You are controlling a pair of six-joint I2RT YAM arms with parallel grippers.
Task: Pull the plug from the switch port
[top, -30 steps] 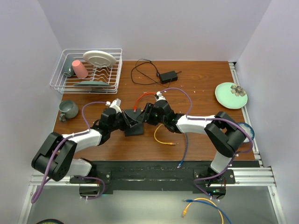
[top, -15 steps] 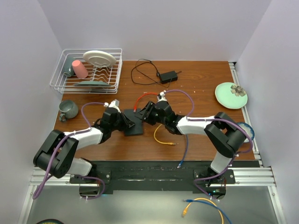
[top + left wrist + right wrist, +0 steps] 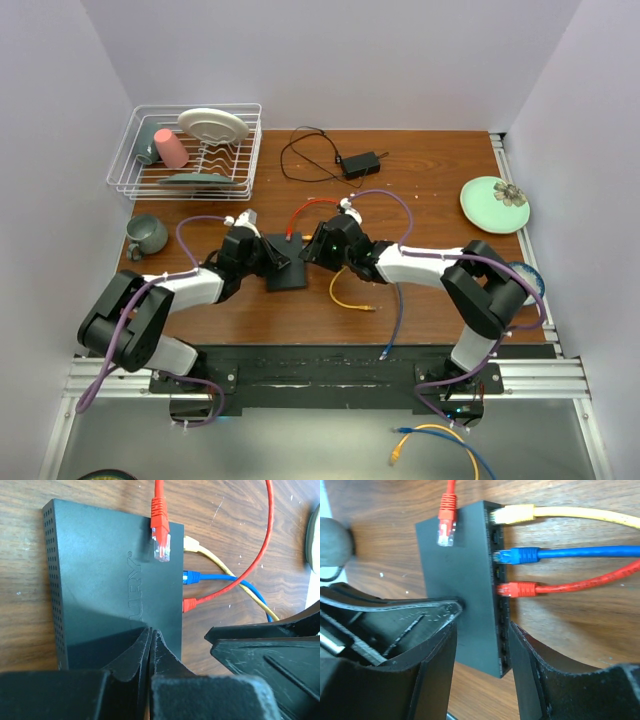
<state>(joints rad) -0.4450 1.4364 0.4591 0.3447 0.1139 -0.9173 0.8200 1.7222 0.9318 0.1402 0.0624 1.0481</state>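
Brown wooden tabletop (image 3: 430, 160) carries the black switch (image 3: 100, 580) at centre, between the two wrists. Over the last second both wrists have edged slightly closer to it, the right fingers have narrowed a touch, and the switch has stayed put. The left gripper (image 3: 151, 632) has its fingers pressed together, tips over the switch's top face, judged a hold-down. The right gripper (image 3: 485, 616) has its fingers apart astride the switch's near corner, one over the top face, one against the switch port row (image 3: 496, 572); whether they clamp it cannot be told. Beyond those fingertips the red plug (image 3: 520, 588), blue plug (image 3: 517, 556) and yellow plug (image 3: 515, 514) remain seated. A loose red connector (image 3: 446, 530) lies on top. Finding: no plug gripped; extraction not yet begun
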